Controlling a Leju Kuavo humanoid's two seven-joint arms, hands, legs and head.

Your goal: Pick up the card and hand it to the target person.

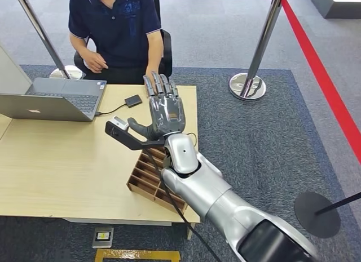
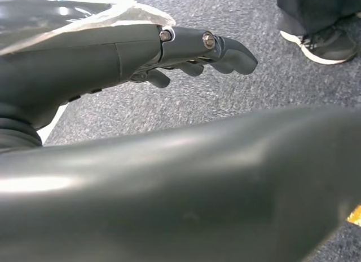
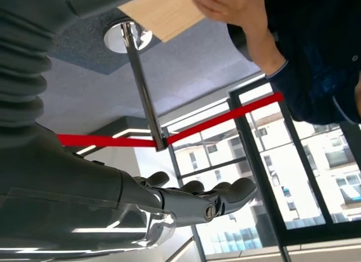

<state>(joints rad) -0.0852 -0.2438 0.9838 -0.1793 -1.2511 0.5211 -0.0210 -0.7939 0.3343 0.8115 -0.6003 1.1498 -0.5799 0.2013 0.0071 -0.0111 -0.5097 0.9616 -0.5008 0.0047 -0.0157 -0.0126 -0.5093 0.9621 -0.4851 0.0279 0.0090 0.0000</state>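
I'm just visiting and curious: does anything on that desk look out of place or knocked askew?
The wooden slotted tray sits at a slant to the desk, one corner near its front edge. Nothing looks spilled or broken.

Light wooden table [image 1: 51, 166] bears a laptop [image 1: 55, 98]; a slotted wooden tray [image 1: 149, 180]; a small black device [image 1: 133, 101].

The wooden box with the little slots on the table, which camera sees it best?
The head view. It looks down on the wooden box at the table's near edge, though the right hand and its arm hide part of it. The left wrist view looks at carpet; the right wrist view shows a table corner, without the box.
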